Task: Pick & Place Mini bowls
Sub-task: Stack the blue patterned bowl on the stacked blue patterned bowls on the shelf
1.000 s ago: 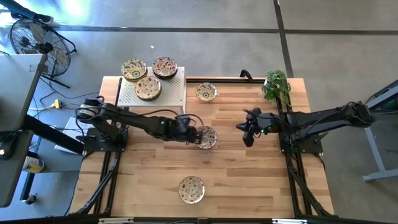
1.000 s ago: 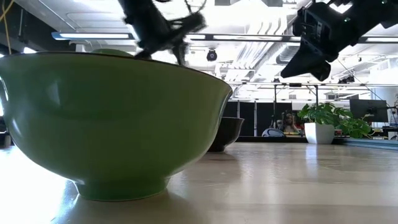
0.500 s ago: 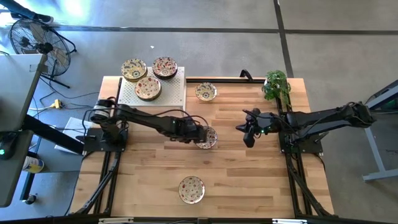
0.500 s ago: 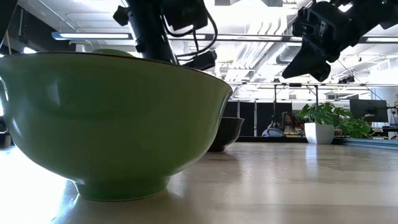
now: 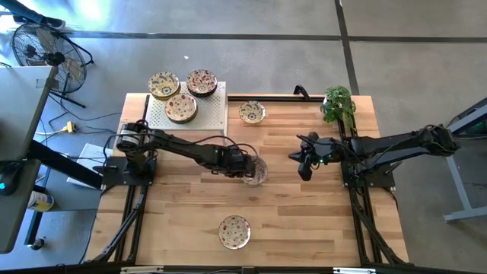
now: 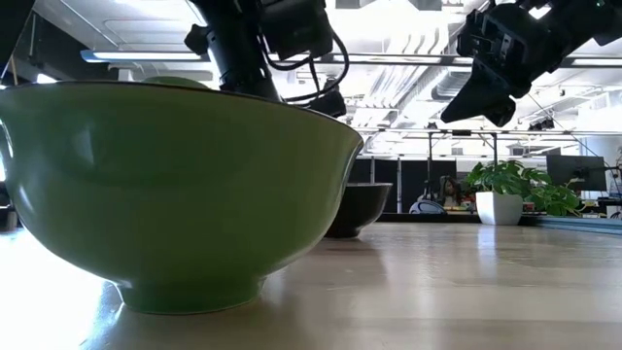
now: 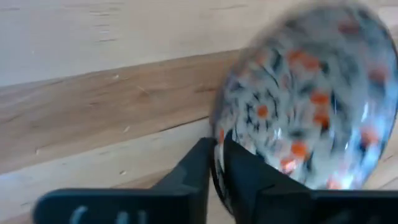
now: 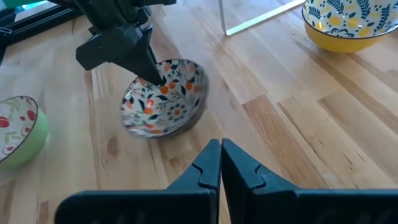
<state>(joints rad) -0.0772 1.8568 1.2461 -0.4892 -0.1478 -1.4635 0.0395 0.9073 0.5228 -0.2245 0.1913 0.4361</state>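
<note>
High view first: the left gripper (image 5: pixel 245 165) reaches across the middle of the table (image 5: pixel 304 213) and has its jaws pinched on the rim of a floral bowl (image 5: pixel 256 172). From the left wrist view the two dark fingers (image 7: pixel 202 168) sit close together with the bowl's edge (image 7: pixel 219 155) caught between them, and the bowl (image 7: pixel 305 99) looks tipped up rather than lying flat. The right wrist view agrees, showing that gripper (image 8: pixel 146 71) biting the far rim of the tilted bowl (image 8: pixel 165 96). The right gripper (image 5: pixel 302 161) hangs well apart over the table's right half, fingers pressed together and holding nothing. A second bowl (image 5: pixel 234 230) rests near the front edge; it fills the low view as a green-sided bowl (image 6: pixel 175 185). A third, yellow bowl (image 5: pixel 252 113) sits by the back edge, just beside the white rack (image 5: pixel 209 114). Three more bowls (image 5: pixel 183 107) lie on that rack at the table's back left corner. A potted plant (image 5: pixel 338 103) stands at the back right.
</note>
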